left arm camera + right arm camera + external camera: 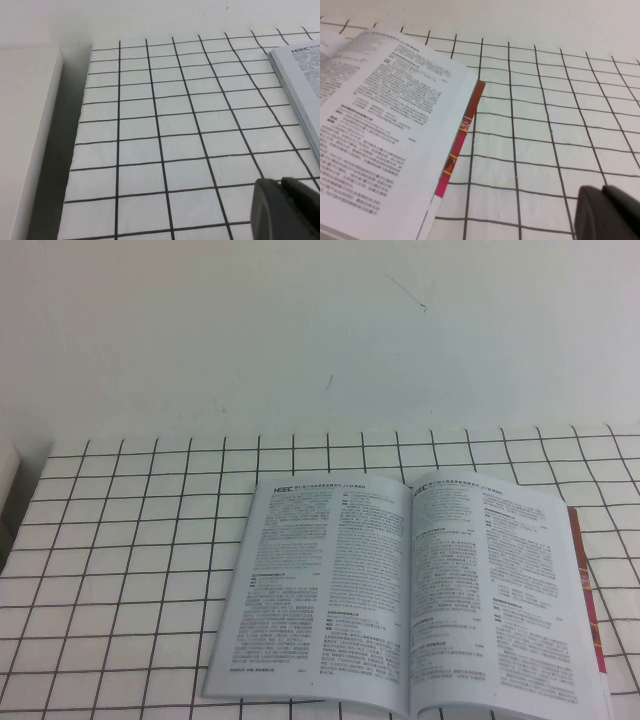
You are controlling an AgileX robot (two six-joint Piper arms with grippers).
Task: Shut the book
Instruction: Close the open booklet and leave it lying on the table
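Note:
An open book (pixel 410 595) lies flat on the checked tablecloth at the front right, two pages of dense print facing up. Its red and orange cover edge (pixel 585 580) shows along the right side. The right wrist view has the right-hand page (pixel 385 125) and the red cover edge (pixel 462 135); my right gripper (pixel 602 192) hangs shut over bare cloth to the book's right. The left wrist view catches the book's left page corner (pixel 302 75); my left gripper (pixel 281 184) is shut above the cloth, left of the book. Neither gripper appears in the high view.
The white cloth with black grid lines (pixel 150 560) covers the table up to a pale wall (pixel 320 330). A white box-like surface (pixel 25 130) stands off the cloth's left edge, with a dark gap between them.

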